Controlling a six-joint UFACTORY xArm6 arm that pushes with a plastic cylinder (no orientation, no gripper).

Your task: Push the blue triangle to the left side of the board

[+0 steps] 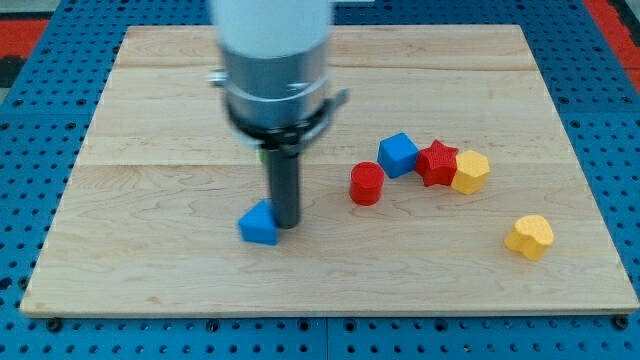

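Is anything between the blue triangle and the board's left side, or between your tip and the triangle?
Nothing visible. My tip sits right against the blue triangle on its right. Leftward the wooden board shows no blocks; most others lie to the view's right, a green one behind the arm, partly hidden.

The worktop (150, 120) is showing pale blond wood with faint lengthwise grain, and around it a bright blue surround (40, 40) dotted with a regular grid of small holes is showing. Touching my dark tip (286, 222), the triangle (259, 225) is showing mid-blue. Toward the view's right of the tip, a red cylinder (367, 184), a blue cube (398, 155), a red star-like block (437, 163) and two yellow blocks (470, 172) (529, 237) are sitting. Above the tip, the arm's collar (275, 85) is showing grey and its upper part white.
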